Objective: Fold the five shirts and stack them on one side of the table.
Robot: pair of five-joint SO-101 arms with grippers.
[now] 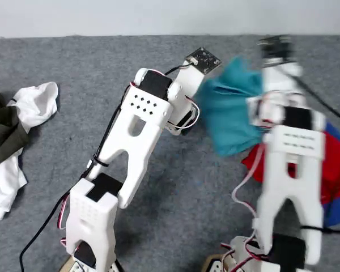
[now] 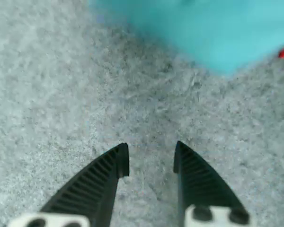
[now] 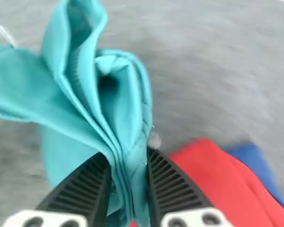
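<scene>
My right gripper [image 3: 128,176] is shut on a bunched fold of the teal shirt [image 3: 85,90], which hangs lifted above the grey table. In the high view the teal shirt [image 1: 232,110] sits between the two arms, right of centre. Under it on the right lie a red shirt [image 1: 335,164] and a blue shirt [image 1: 337,209]; the red shirt [image 3: 213,175] and blue shirt [image 3: 254,160] show past the fingers. My left gripper [image 2: 151,158] is open over bare carpet, just short of the teal shirt [image 2: 203,28]. A white shirt [image 1: 28,107] and a dark green shirt [image 1: 3,133] lie crumpled at the left edge.
The grey felt table surface [image 1: 73,62] stretches between the left pile and the arms. Both arm bases stand at the near edge, with a black cable [image 1: 42,226] trailing from the left one.
</scene>
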